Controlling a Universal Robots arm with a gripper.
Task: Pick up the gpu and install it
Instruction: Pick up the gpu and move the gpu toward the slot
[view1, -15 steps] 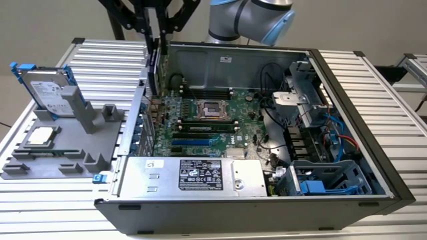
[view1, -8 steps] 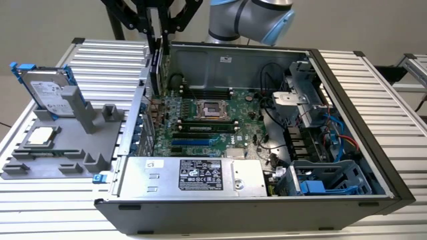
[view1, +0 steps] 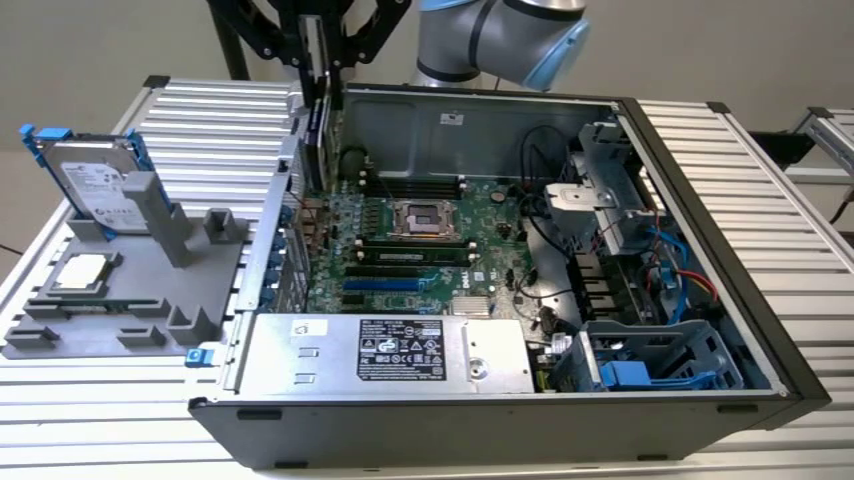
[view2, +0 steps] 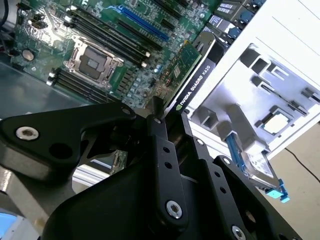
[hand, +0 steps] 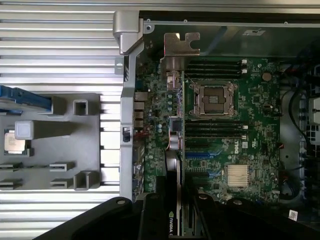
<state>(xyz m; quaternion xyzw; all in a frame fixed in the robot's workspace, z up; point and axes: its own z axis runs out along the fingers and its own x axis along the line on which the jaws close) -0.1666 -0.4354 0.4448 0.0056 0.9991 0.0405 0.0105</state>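
Gpu (view2: 192, 75) edge-on inside claw (view2: 170, 114), claw clamped on it, held over motherboard (hand: 220, 130)

The hand (hand: 176, 199) hides the gpu's (hand: 174, 160) gripped end.

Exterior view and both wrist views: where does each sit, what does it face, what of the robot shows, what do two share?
Exterior view: off the arm, looking down into the open case; arm and pincer holding the gpu show.
First wrist view: on the wrist, facing straight down at the motherboard; pincer fingers show.
Second wrist view: on the wrist, slanting along the pincer toward the motherboard.
Shared: both wrist views show the gpu.
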